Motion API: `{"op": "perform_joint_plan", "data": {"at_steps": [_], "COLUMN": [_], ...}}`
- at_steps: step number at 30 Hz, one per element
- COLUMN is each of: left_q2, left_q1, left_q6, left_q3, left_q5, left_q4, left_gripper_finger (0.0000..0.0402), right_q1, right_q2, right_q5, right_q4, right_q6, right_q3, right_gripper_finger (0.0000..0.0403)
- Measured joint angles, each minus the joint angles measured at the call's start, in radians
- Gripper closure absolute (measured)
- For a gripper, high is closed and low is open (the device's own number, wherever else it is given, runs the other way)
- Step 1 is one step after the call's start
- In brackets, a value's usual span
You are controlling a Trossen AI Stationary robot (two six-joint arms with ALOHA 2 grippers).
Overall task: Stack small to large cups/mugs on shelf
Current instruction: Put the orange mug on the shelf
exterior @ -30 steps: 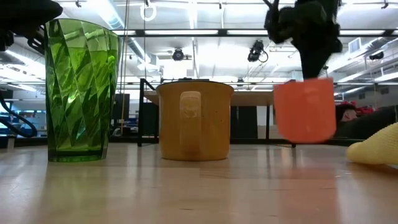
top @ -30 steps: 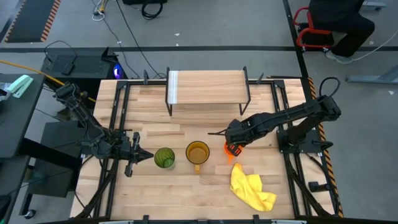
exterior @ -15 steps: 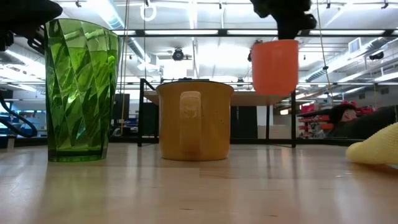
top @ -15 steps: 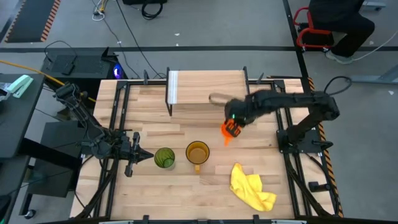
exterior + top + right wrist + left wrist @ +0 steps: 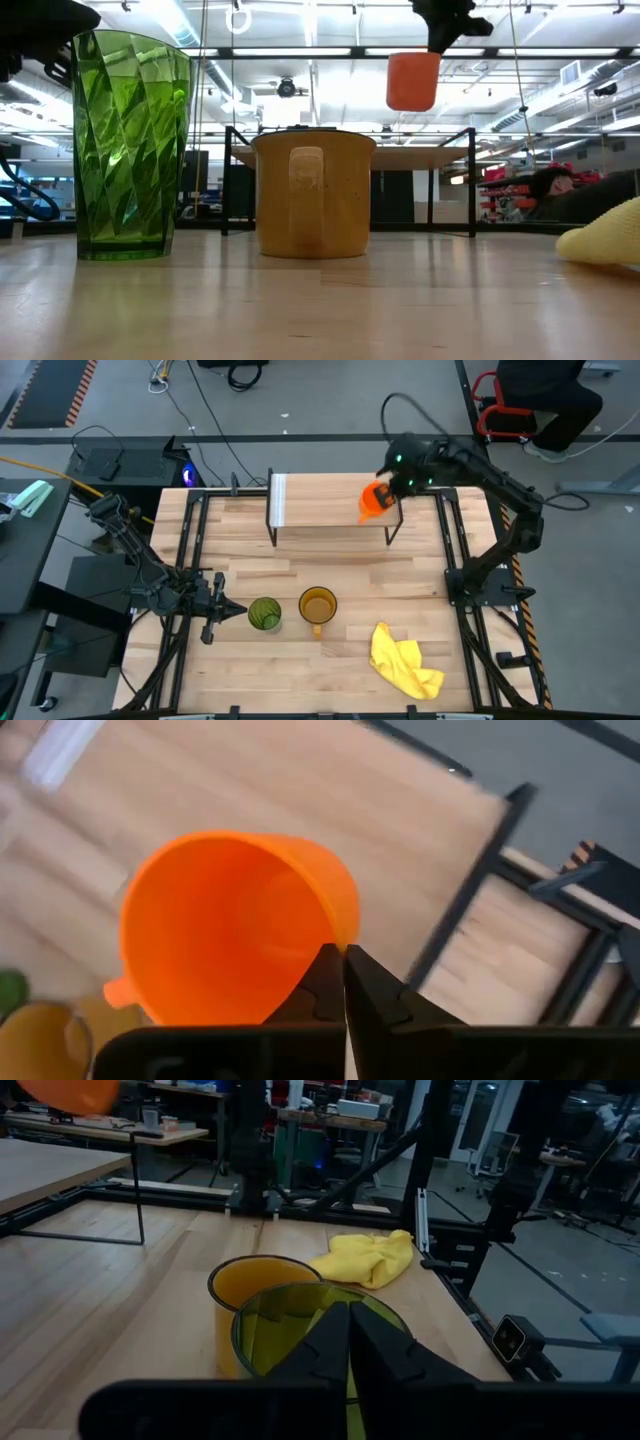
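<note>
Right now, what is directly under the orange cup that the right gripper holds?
The orange cup hangs from the right gripper above the shelf, over its right end. The plank below looks bare, but the cup covers the spot straight beneath it.

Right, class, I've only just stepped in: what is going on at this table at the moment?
The right claw is shut on the rim of the small orange cup and holds it in the air above the right end of the shelf. The amber mug and the green tumbler stand side by side on the table, not yet on the shelf. The left claw waits, shut, beside the tumbler. A yellow cloth lies nearby.
</note>
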State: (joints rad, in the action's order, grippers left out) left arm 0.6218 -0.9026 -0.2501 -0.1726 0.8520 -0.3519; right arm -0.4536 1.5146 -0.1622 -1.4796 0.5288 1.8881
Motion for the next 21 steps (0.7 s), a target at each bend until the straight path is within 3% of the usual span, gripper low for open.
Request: {"op": "perform_joint_plan", "data": {"at_steps": [8,21], "left_q2": [0.000,0.000], "left_q1": [0.000,0.003], "left_q6": [0.000,0.000], "left_q3": [0.000,0.000], "left_q5": [0.000,0.000], "left_q4": [0.001,0.002], "left_gripper_finger": [0.0383,0.0387], "right_q1": [-0.179,-0.247], "right_q2": [0.061,0.175], "right_q5": [0.080,0.121], "right_q4": [-0.016,0.024], "right_q6": [-0.137,-0.260], "right_q3": [0.001,0.001], "right_gripper_finger": [0.0403,0.0403]}}
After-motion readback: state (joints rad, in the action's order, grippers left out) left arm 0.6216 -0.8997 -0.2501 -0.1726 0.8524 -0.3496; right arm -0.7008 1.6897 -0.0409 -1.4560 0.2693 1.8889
